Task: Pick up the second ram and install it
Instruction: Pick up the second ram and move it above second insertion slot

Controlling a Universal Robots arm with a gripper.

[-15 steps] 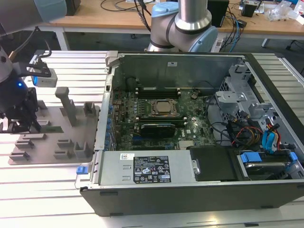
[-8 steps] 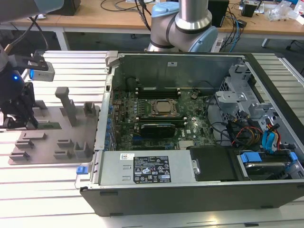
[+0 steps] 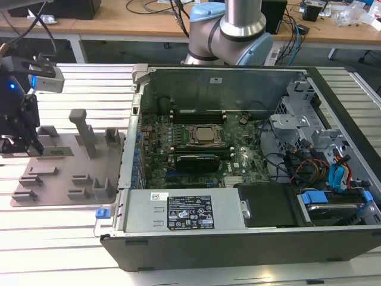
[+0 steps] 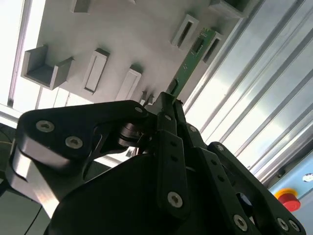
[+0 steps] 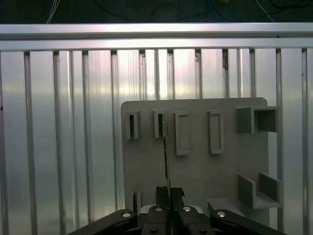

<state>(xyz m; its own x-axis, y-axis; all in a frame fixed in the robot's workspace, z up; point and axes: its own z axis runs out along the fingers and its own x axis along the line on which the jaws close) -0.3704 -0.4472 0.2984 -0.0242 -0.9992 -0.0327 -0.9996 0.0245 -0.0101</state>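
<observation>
the tool (image 5: 169, 192) is pinched narrow on the second ram (image 4: 193, 54), which is held on edge above the grey holder plate (image 3: 65, 173) on the ribbed surface (image 3: 71, 89). it looks gripped and lifted, but is not installed in the motherboard (image 3: 196, 156).

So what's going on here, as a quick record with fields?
end effector: closed on one end of the second ram
second ram: on edge, far end free above the grey holder tray
grey holder tray: at the exterior view's left of the open computer case
motherboard: exposed inside the case
</observation>
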